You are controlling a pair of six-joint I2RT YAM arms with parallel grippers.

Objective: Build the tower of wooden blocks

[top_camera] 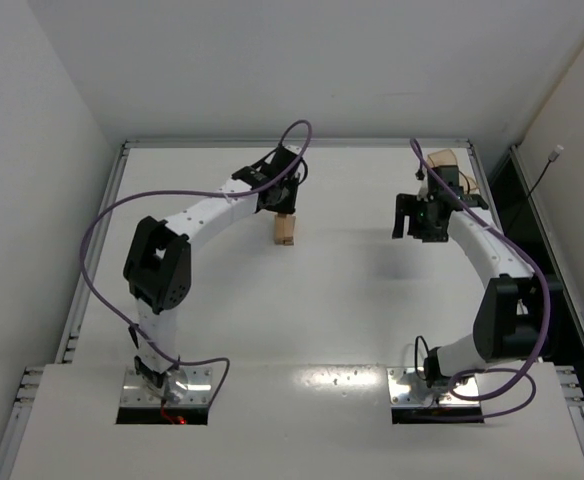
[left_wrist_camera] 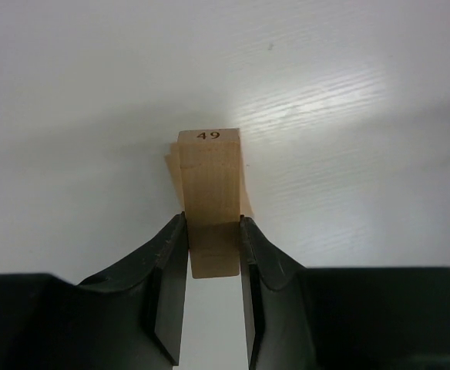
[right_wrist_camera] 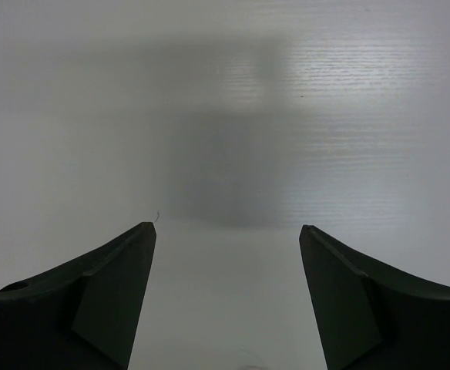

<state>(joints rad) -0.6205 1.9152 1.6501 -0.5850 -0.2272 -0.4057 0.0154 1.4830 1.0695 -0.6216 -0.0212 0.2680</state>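
Left gripper (left_wrist_camera: 212, 223) is pinching 1 wood block (left_wrist_camera: 209, 166) across its narrow sides, lengthwise directly over the tower (top_camera: 285, 232), which sits toward the far side of the table (right_wrist_camera: 225, 92). Risk: a sliver of the layer beneath shows past the block's left edge, slightly skewed. The block isn't square to the stack, so a release here may seat it crooked or tip it off. Can't tell if it's touching the layer below; dropping it from a height could knock the stack. Opening fingers could also drag it sideways. Right gripper (right_wrist_camera: 225, 228) is spread wide and empty, well apart over bare table. Readable writing: "49" on the block's far end face, nothing else.
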